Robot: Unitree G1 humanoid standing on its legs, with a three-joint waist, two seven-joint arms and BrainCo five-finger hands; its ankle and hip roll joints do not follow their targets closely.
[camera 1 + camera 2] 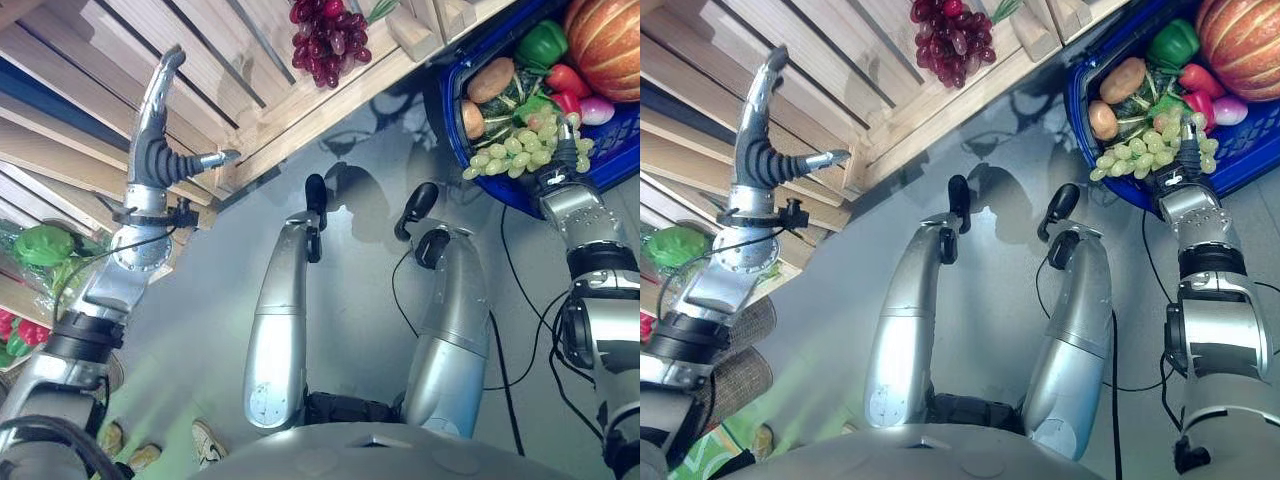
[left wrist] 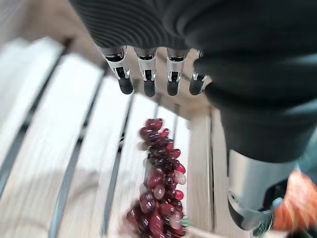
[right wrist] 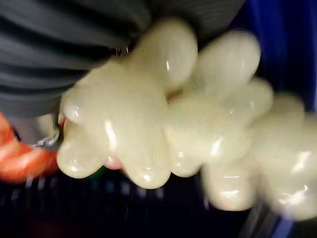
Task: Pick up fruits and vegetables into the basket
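A: Two robot hands logged. Right robot hand (image 1: 563,160) is at the near rim of the blue basket (image 1: 610,165), over the green grapes (image 1: 520,150); the bunch lies half over that rim, touching the hand

B: Finger state, right?

A: Cannot tell. Right wrist view has the green grapes pressed against the dark cover, fingers hidden

B: Left?

A: Left robot hand (image 1: 155,120) is released, fingers straight, raised over the wooden slats (image 1: 80,60), holding nothing. Red grapes (image 1: 328,35) lie on the slats, well apart from it. Left wrist view shows the fingertips (image 2: 148,87) above that bunch, not touching

B: Basket contents?

A: Potatoes (image 1: 490,80), green pepper (image 1: 542,42), red pepper (image 1: 565,78), a striped orange gourd (image 1: 605,40). Crowded. Grey floor (image 1: 370,170) between slats and basket is open
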